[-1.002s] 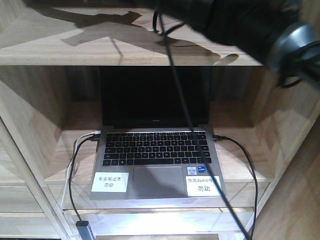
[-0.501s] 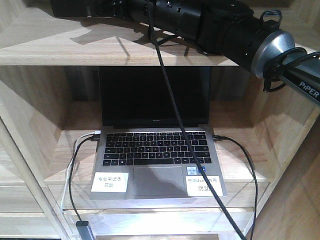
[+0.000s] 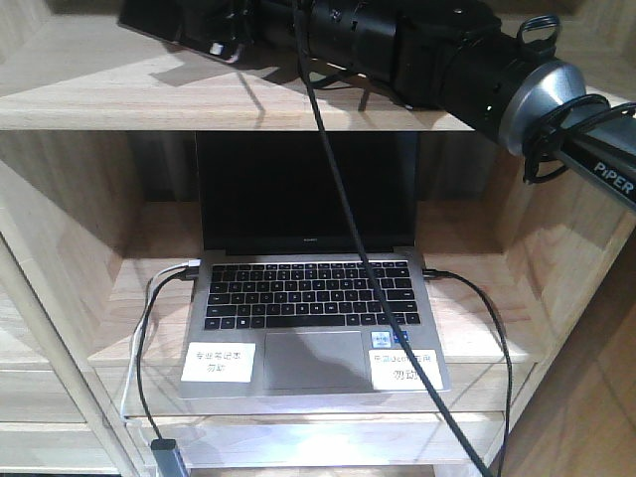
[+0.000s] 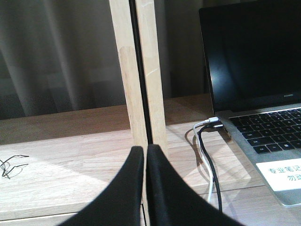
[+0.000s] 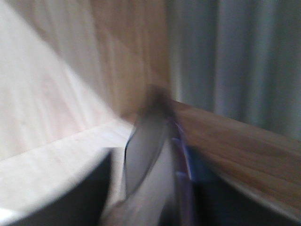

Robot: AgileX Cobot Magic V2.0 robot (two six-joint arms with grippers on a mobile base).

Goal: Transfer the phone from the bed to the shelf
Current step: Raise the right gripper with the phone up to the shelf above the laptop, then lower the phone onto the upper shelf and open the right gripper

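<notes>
— While my right arm reaches over the shelf's (image 3: pixel 89 94) upper board, where is the phone (image 5: pixel 150 165)?

— Between my open right fingers (image 5: pixel 101 188), edge-on upon that board near its back wall.

— And the left fingers (image 4: pixel 136 188)?

— Pressed together, empty, near the laptop (image 3: pixel 310 298).

— Next?

— Draw my open right gripper back, leaving the phone on the board, I judge.

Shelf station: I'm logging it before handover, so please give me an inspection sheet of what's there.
Surface: light-wood shelf, right arm over its upper board.
Job's things: phone, blurred, edge-on between the right gripper's fingers; bed not seen.
Clutter: open laptop in the middle compartment; small wire tangle.
Grippers: left gripper shut, empty; right gripper open around the phone.
Cables: arm cable hangs across the laptop; leads plugged into it.
Surroundings: grey curtain.
</notes>
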